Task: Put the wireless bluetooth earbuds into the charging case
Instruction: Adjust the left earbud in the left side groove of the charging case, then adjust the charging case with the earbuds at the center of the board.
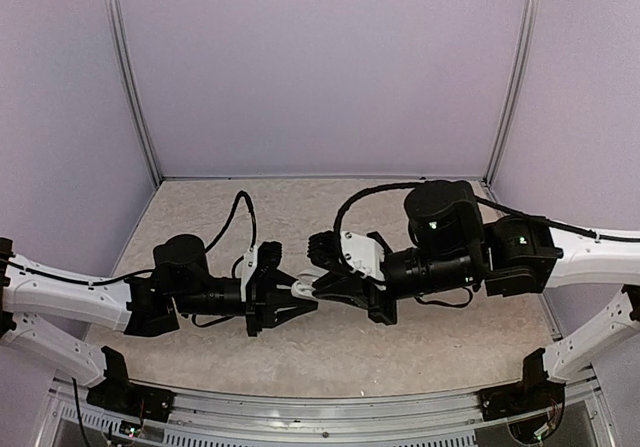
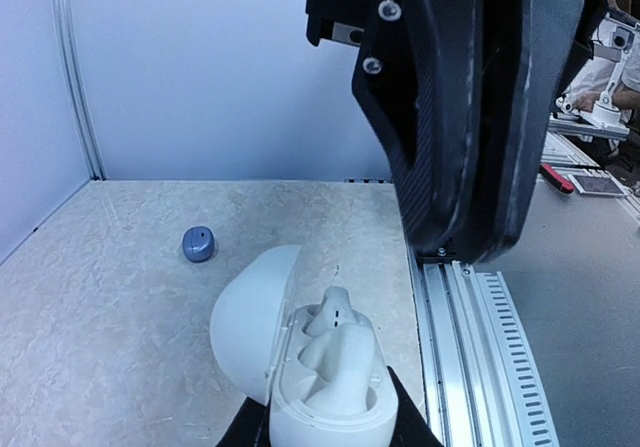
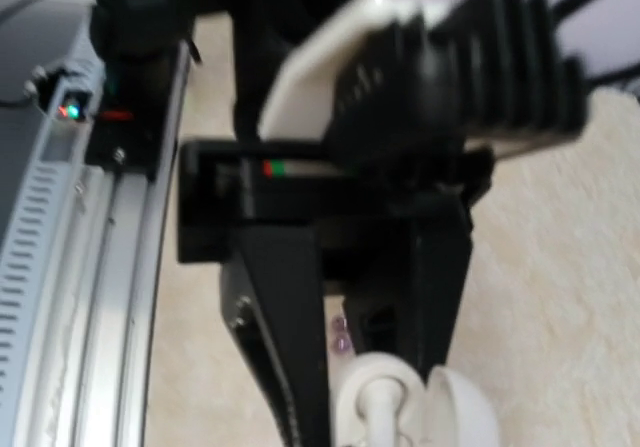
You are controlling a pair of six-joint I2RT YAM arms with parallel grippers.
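Observation:
My left gripper (image 2: 328, 425) is shut on the white charging case (image 2: 330, 387), which is held above the table with its lid (image 2: 250, 317) swung open to the left. Two white earbuds lie in the case: one (image 2: 335, 312) at the far end, the other (image 2: 350, 352) across the middle, tilted. A blue-grey earbud (image 2: 198, 244) case lies on the table beyond. In the top view my right gripper (image 1: 326, 285) hangs tip to tip with the left gripper (image 1: 292, 297) at the case (image 1: 302, 288). Its jaw gap is hidden. The blurred right wrist view shows the case (image 3: 378, 395) between the left fingers (image 3: 285, 337).
The right arm's black housing (image 2: 470, 117) looms just over the case. The metal rail (image 2: 470, 347) of the table's near edge runs close to the case's right side. Purple walls (image 1: 320, 67) close in the table at the back and sides.

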